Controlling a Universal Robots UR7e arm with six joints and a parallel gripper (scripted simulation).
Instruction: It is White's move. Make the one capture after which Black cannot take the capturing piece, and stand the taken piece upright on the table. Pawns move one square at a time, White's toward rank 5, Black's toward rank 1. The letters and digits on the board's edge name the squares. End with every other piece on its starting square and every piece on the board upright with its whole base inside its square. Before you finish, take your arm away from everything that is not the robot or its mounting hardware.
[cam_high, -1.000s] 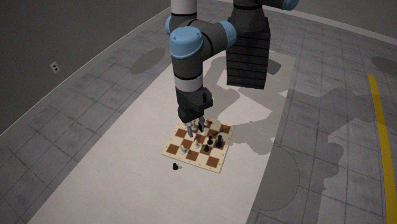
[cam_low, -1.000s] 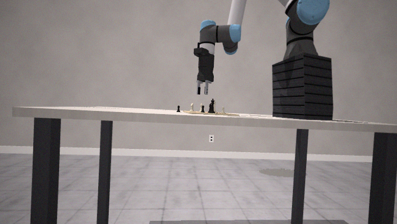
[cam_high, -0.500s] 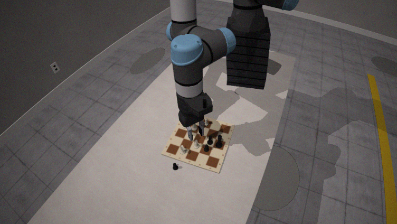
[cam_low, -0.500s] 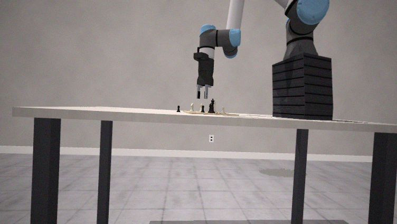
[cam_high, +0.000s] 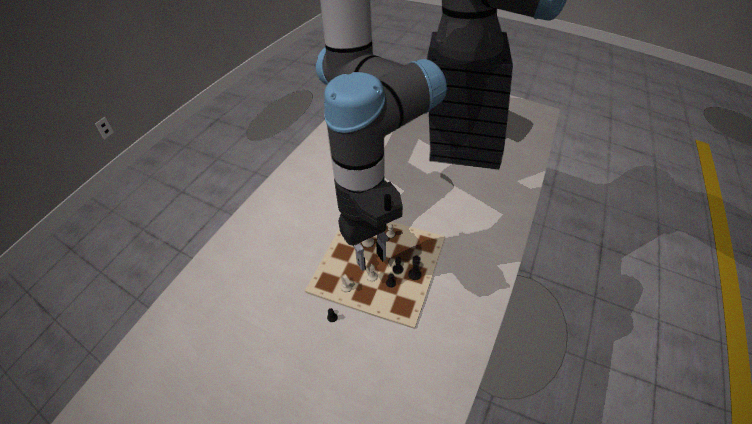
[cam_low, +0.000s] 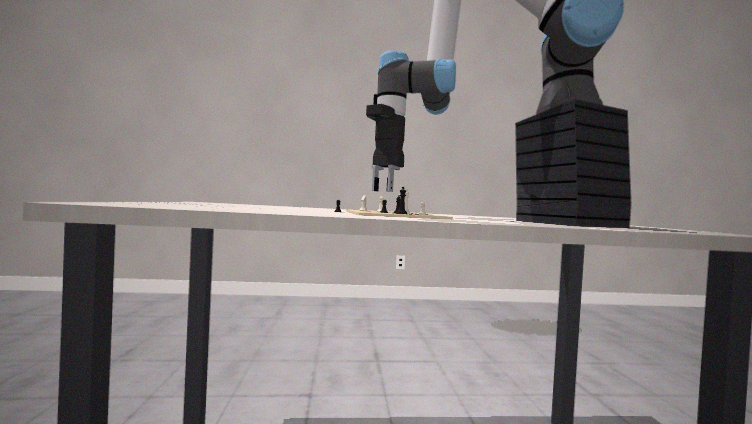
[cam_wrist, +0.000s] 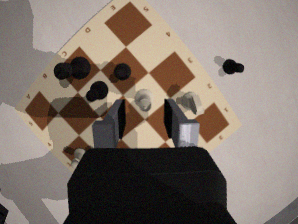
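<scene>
The gripper (cam_wrist: 144, 123), its jaws held partly open on nothing, is poised above a white piece (cam_wrist: 141, 100) seen between its grey fingers. Beyond the board (cam_high: 416, 302), a small black pawn (cam_high: 331, 314) is stood upright on the matte table (cam_high: 210, 337); the capturer's move appears to remain.

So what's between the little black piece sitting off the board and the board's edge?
Nothing: in the top view only bare table shows between the black pawn and the chessboard. The wrist view shows the same gap.
</scene>
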